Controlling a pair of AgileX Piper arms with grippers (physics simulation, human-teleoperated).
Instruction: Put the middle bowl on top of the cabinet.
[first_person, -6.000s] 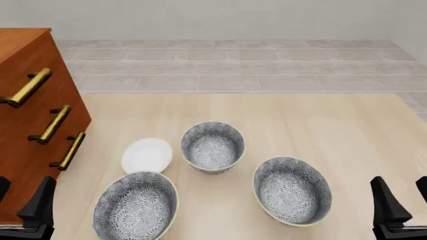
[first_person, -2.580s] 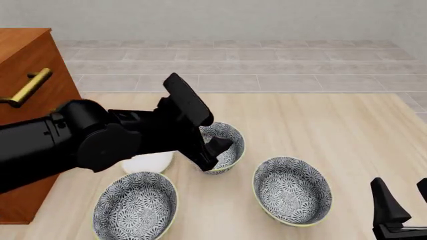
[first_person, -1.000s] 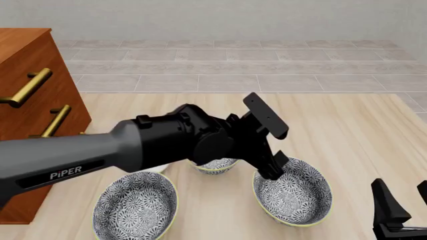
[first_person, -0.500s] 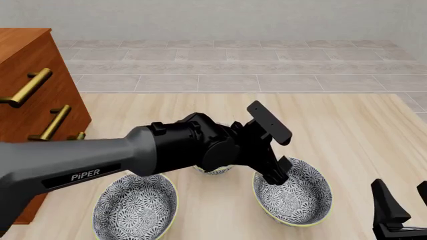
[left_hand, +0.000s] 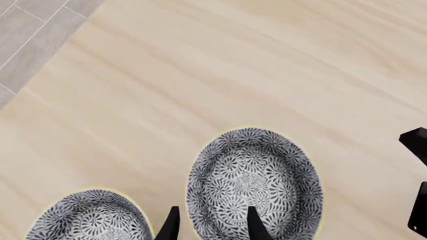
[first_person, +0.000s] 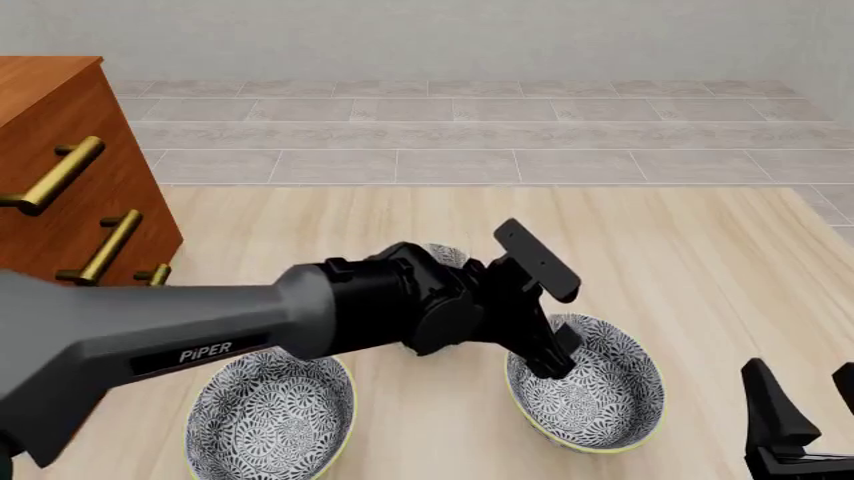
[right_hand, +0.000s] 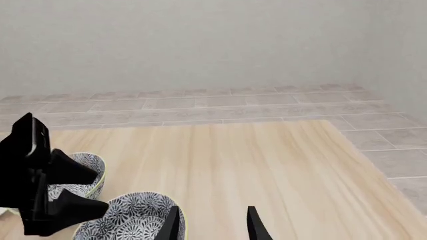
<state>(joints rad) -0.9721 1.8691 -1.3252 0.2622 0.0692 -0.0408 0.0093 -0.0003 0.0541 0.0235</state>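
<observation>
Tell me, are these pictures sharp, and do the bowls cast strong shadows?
Front view: sharp, flat even light, only faint shading beside the middle bowl. Left wrist view: crisp pattern, no glare, left tool cropped at the picture's edge. Right wrist view: equally sharp, soft uniform lighting.

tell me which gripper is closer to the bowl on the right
Left. The left gripper is at the bowl, its fingers straddling the far-left rim. The right gripper sits apart from it at the table's near right edge.
</observation>
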